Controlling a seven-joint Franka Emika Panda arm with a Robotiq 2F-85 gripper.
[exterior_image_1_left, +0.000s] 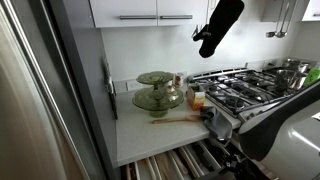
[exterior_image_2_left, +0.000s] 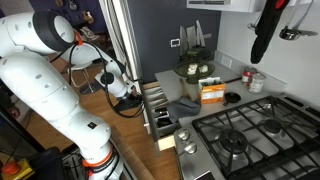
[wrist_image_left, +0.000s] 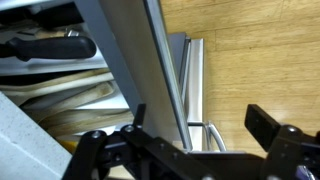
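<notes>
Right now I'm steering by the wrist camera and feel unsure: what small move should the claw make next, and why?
Probably shut the claw gently on the drawer front. The claw is open and the panel's edge runs between its fingers, while the drawer stands pulled out, so a grip looks ready.

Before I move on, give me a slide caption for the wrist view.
Open gripper above the front of a pulled-out drawer of wooden utensils, wood floor beyond.
</notes>
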